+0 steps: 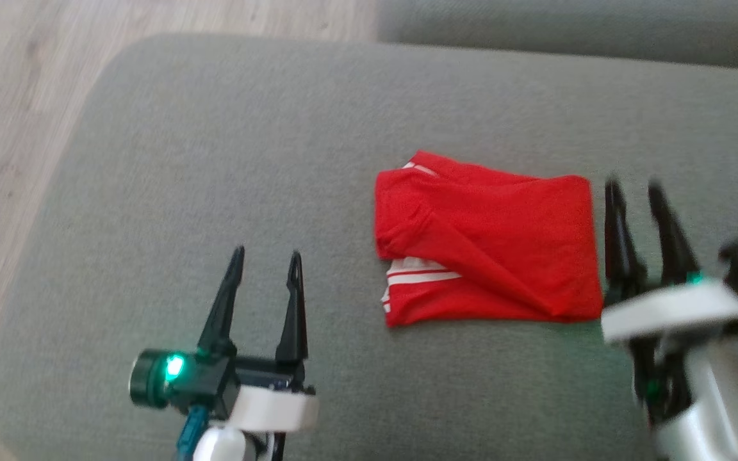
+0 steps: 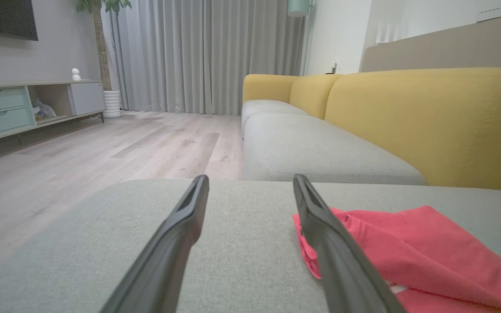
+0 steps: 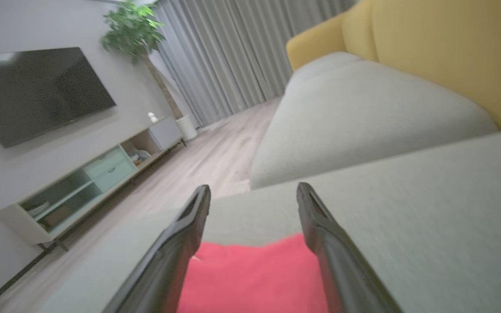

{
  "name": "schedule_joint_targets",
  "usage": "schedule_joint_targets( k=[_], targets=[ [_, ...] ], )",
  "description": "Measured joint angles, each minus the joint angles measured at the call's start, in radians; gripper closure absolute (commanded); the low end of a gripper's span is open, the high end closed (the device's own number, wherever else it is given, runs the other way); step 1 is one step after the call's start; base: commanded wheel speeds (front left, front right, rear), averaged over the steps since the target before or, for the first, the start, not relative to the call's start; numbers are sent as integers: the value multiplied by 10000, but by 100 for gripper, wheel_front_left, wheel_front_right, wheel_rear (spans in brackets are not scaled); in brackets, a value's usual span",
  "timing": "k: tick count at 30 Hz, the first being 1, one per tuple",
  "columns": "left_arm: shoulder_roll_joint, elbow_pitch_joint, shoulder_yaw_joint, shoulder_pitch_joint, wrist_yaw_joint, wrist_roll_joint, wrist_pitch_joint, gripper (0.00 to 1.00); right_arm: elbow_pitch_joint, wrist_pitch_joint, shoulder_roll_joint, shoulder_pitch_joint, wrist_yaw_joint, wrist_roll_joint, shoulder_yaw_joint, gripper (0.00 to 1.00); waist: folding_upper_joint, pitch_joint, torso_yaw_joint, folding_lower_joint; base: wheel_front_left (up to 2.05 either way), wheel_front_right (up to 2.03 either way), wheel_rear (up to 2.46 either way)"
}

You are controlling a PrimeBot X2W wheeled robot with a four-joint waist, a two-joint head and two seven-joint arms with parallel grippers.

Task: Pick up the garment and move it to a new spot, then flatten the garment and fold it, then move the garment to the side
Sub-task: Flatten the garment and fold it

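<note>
Black-fingered, our left gripper (image 1: 267, 252) sits nearest, jaws apart and empty above the grey cushion (image 1: 215, 141); our right gripper (image 1: 633, 186), likewise spread and holding nothing, hangs just beside the right edge of the red garment (image 1: 491, 243). We list the garment as folded to a rough rectangle, white stripes showing, flat on the cushion between both grippers. Beyond: pale wood floor (image 1: 16, 96), yellow sofa back (image 2: 429, 121).
</note>
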Motion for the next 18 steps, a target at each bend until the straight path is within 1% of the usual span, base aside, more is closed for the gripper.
schedule_joint_targets(
  k=[2, 3, 4, 7, 10, 13, 18],
  targets=[
    [-2, 65, 17, 226, -94, -29, 0, 0, 303, -67, -36, 535, 0, 105, 31, 0, 0, -221, -173, -1, 0, 0, 0],
    [-2, 82, 29, 326, -107, -29, 0, 0, 420, -56, -109, 742, 0, 217, 180, 56, 0, -320, -253, -2, 0, 0, 0],
    [0, 90, 48, 395, -153, -29, 0, 0, 485, 50, -209, 872, 0, 447, 391, 100, 0, -401, -321, -3, 0, 0, 0],
    [0, 69, 13, 396, -205, -33, 0, 0, 573, 709, -621, 793, 0, 1513, 1147, 100, 0, -515, -350, -3, 0, 0, 0],
    [-2, 71, -73, 398, -205, -105, 0, 0, 640, 1674, -1170, 393, 0, 2709, 1935, 100, 0, -453, -124, -1, 0, 0, 0],
    [0, 75, -161, 396, -182, -224, 0, 0, 905, 2688, -1747, -419, 0, 3463, 2683, 100, 0, -295, 246, 0, 0, 0, 0],
    [-4, 75, -445, 352, -56, -416, 2, 0, 1586, 4240, -2579, -1950, 0, 4251, 3898, 100, 0, 142, 825, 2, 0, 0, 0]
  ],
)
